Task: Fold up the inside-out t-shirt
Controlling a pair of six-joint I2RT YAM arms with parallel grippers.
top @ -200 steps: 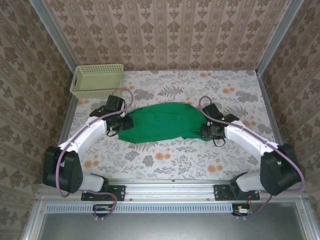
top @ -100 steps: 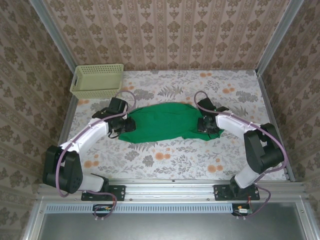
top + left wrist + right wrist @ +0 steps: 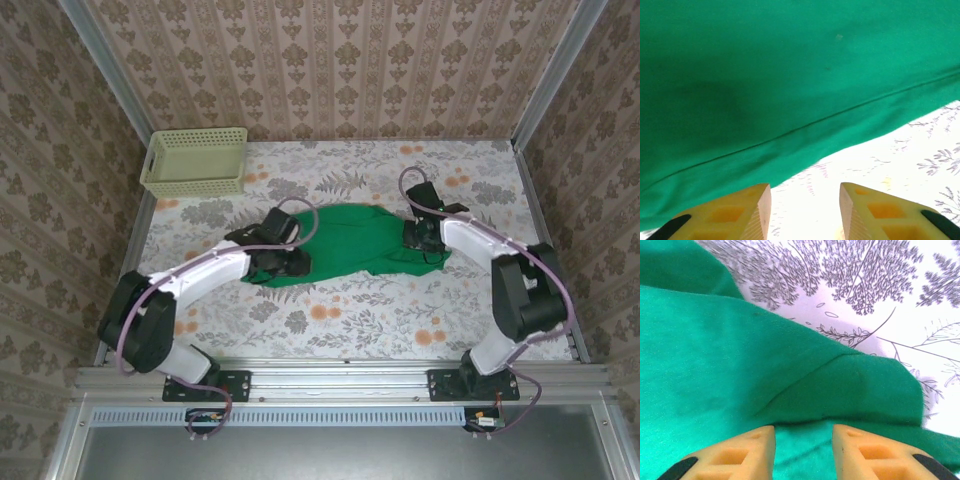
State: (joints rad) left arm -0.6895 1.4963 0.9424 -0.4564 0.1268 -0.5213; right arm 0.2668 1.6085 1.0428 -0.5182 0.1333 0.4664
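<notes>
The bright green t-shirt (image 3: pixel 360 238) lies bunched on the flowered table (image 3: pixel 350 312), narrower than a spread shirt. My left gripper (image 3: pixel 293 263) sits at its near left edge. In the left wrist view that gripper (image 3: pixel 805 210) is open, bare table between its fingers and the shirt's hem (image 3: pixel 790 75) just ahead. My right gripper (image 3: pixel 418 237) rests on the shirt's right end. In the right wrist view its jaws (image 3: pixel 804 450) stand apart over green cloth (image 3: pixel 740 365), with a raised fold right in front of them.
A pale yellow-green basket (image 3: pixel 195 160) stands at the far left corner of the table. Papered walls close the table in on three sides. Bare tabletop lies in front of the shirt and to its far right.
My left gripper has swept right above the shirt, carrying nothing, and its jaws have opened. My right gripper has moved a little farther back along the shirt's right end.
</notes>
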